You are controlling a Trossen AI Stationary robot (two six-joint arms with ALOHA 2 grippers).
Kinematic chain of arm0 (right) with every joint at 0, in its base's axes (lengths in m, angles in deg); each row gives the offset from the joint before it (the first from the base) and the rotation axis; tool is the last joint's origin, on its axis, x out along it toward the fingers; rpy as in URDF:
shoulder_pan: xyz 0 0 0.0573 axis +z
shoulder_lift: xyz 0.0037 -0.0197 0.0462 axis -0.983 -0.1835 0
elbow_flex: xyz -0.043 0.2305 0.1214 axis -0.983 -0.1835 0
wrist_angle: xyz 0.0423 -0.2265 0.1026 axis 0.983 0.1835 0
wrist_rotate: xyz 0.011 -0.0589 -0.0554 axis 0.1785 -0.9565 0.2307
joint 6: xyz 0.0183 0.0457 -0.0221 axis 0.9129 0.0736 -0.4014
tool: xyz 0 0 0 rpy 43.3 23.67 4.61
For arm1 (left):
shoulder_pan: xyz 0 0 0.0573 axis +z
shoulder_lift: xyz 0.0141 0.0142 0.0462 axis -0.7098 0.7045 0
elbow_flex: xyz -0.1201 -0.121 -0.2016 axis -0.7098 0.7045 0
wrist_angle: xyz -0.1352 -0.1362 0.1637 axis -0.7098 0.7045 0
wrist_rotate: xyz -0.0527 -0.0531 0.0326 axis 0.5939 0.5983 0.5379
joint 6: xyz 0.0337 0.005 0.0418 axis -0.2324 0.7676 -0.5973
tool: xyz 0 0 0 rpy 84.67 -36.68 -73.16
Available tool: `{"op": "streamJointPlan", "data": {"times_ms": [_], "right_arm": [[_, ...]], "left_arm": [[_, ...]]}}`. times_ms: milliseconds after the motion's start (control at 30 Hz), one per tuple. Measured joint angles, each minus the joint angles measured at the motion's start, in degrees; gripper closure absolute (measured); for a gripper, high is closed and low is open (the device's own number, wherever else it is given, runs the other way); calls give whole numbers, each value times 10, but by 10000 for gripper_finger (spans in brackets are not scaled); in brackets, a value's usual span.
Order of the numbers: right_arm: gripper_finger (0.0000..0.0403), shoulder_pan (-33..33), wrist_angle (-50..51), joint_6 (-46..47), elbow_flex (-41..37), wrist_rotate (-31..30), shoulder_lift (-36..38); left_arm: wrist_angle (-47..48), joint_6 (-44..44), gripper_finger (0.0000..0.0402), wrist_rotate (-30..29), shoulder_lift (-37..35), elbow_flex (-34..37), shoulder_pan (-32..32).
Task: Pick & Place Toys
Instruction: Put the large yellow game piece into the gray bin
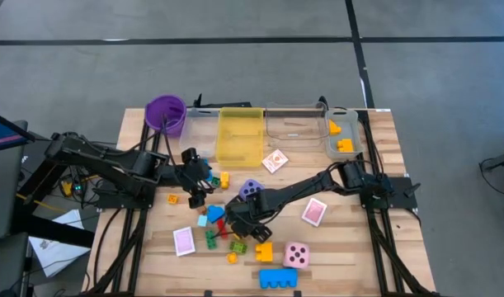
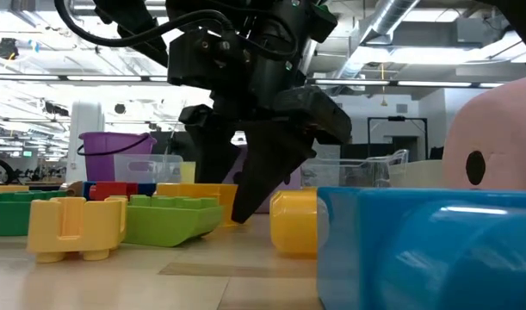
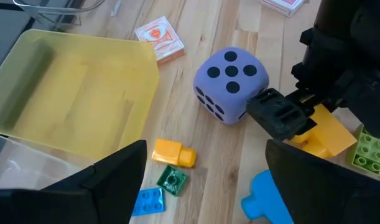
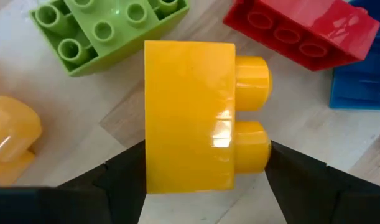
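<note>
A: Toys lie scattered over the front half of the counter (image 1: 375, 140): a purple die (image 1: 251, 189) near the middle, a pink die (image 1: 297, 255) and a big blue brick (image 1: 278, 278) toward the front edge, and pink-backed cards (image 1: 314, 212) between them.

B: And the right hand (image 1: 233, 223)?

A: It is down among the small bricks in the middle. Its wrist view shows a yellow brick (image 4: 190, 124) lying on its side between the two fingers (image 4: 124, 177), studs pointing at one of them. The fingers stand apart on either side; I cannot tell whether they touch it.

B: What is beside that brick?

A: A green brick (image 4: 109, 28) and a red brick (image 4: 301, 31) just past it, both flat on the wood.

B: The left hand (image 1: 197, 195)?

A: Wide open, holding nothing, hanging above the counter just in front of the yellow bin (image 1: 240, 136), with a small yellow piece (image 3: 173, 153), a small green piece (image 3: 171, 179) and a small blue piece (image 3: 148, 200) below it.
</note>
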Motion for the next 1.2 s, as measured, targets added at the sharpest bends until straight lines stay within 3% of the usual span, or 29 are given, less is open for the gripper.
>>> {"op": "streamJointPlan", "data": {"times_ms": [300,533,867,1200], "right_arm": [[151,0,-35,40,-1,0,6],[141,-7,-16,64,0,0,39],[146,-27,34,120,0,-2,135],[147,-48,69,168,0,-1,186]], "left_arm": [[2,-1,82,-3,0,0,0],[13,-31,82,-18,-10,0,1],[13,-27,82,-31,-104,0,-1],[-54,-24,82,68,-198,0,-19]]}}
